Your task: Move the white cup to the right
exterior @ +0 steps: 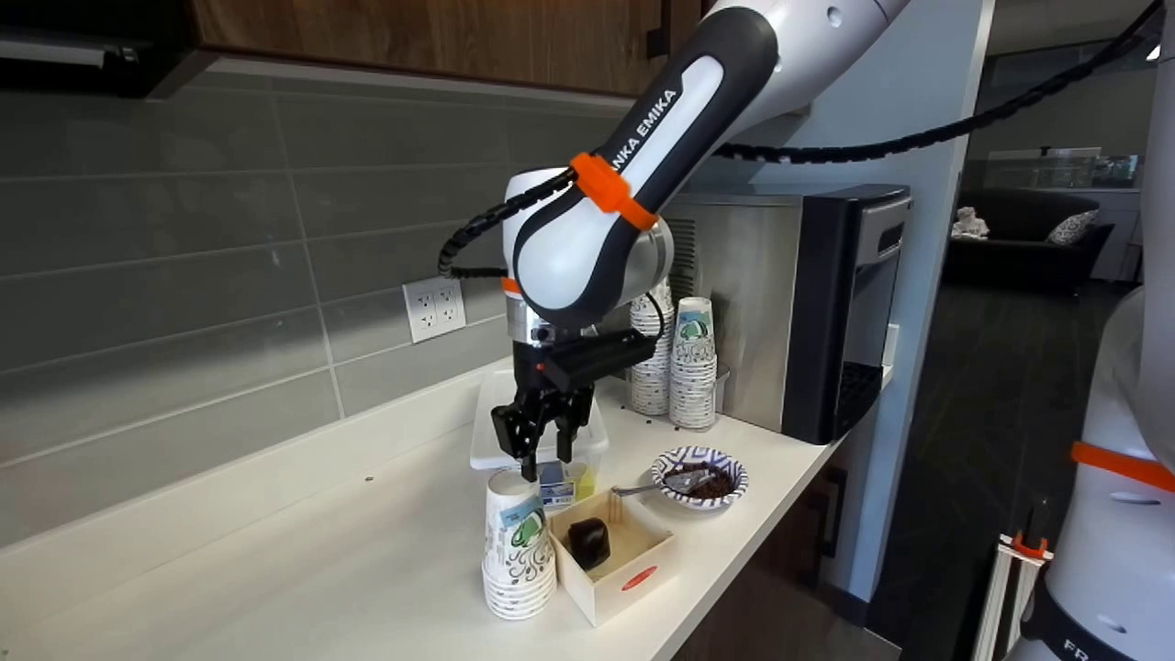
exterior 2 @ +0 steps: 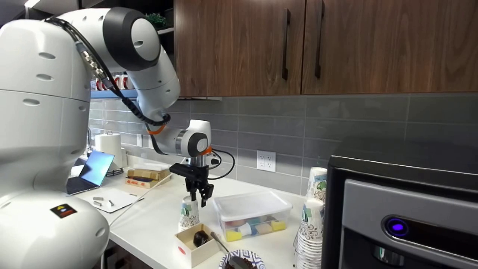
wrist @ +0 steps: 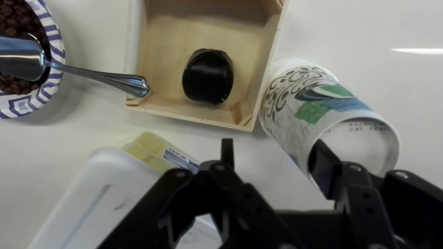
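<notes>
Reaching over the long white counter (exterior: 303,560), the big white arm (exterior: 569,266) is seen in both exterior views. A brown wooden cupboard (exterior 2: 239,48) is fixed to the gray wall (exterior: 165,229) above. A silver and black machine (exterior: 748,303) is set at the end of the counter. Near the wall a clear, lidded tub (exterior 2: 252,205) is placed. Tall piles of paper cups (exterior: 693,386) are stacked beside the machine. The black tool (exterior: 546,464) is pointed down, and its two fingers (wrist: 227,152) are spread wide apart. A pale wooden box (exterior: 610,592) is set near the edge of the counter. Dark brown bits (wrist: 20,17) are held in a paper bowl (wrist: 53,38) with blue and white marks. The white cup (exterior: 514,528), with its green mark, is turned upside down just beside the box, and more cup rims (exterior: 519,597) are seen under it. In the wrist view one finger is seen against the edge of the cup; whether the cup is touched cannot be told. A shiny spoon (wrist: 100,76) is laid in the bowl, with its handle turned toward the box. A black lump (wrist: 207,77) is seen inside the box.
</notes>
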`<state>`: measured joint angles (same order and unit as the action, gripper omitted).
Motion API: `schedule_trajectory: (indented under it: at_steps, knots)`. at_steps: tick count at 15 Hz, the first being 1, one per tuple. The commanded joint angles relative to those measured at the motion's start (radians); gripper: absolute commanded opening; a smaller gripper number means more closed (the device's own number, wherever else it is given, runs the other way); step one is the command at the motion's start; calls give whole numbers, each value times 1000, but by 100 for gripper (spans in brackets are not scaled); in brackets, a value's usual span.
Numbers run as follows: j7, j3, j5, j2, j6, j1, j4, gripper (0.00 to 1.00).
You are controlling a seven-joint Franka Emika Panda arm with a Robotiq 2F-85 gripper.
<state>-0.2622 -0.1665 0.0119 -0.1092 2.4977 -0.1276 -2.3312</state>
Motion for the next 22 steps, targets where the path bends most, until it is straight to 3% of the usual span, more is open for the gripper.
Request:
schedule_trajectory:
  at_steps: [1,5,15,22]
  knots:
    - [-24,13,-16,-13,9,-23,21,26]
    - [-37,13,-34,-24,9,-37,36,0]
    - [-63,0,-73,11,25,-76,25,1]
    - [-198,-9,-190,118,2,-108,-4,1]
